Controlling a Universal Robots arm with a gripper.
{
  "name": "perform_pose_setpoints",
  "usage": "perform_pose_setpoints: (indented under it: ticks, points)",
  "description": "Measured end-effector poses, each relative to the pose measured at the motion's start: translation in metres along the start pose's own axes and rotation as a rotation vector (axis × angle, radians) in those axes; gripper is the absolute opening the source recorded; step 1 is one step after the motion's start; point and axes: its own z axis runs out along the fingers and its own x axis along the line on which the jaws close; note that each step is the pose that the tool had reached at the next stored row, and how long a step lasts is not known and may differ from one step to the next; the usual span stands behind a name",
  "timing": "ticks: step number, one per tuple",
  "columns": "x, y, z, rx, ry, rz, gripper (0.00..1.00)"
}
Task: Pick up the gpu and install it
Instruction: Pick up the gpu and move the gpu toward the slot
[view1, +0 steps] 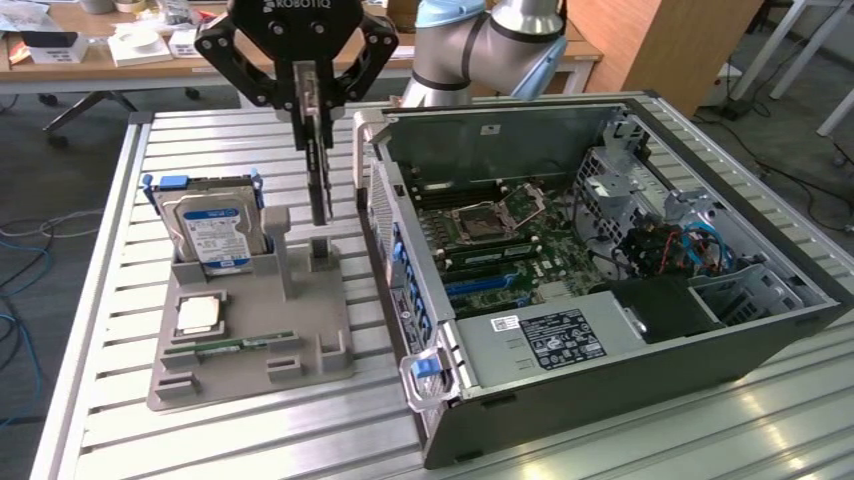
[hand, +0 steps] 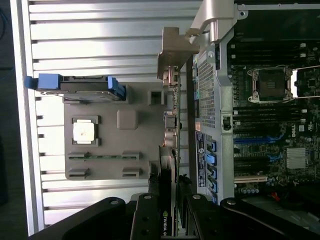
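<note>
The gripper (view1: 311, 135) is clenched on the gpu (view1: 320, 190), towards the exterior view's upper left. The card hangs edge-on just over the grey holder (view1: 247, 375), beside the open computer case (view1: 601, 390). It looks light, stiff and fragile, best pinched by its bare upper edge.

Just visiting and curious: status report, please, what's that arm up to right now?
Pincer shut on the graphics card. Card upright, edge-on, over the gray rack, beside the open computer case. Case's near wall stands between card and motherboard.
</note>
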Motion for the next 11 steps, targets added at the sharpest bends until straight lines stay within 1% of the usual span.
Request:
perform_pose_setpoints:
  ticks: [4, 11]
  points:
    - [-0.009, 0.0005, 0.0003, -0.0003, 0.0001, 0.0, 0.25]
    - [-0.032, 0.0021, 0.0008, -0.0034, 0.0002, 0.0, 0.25]
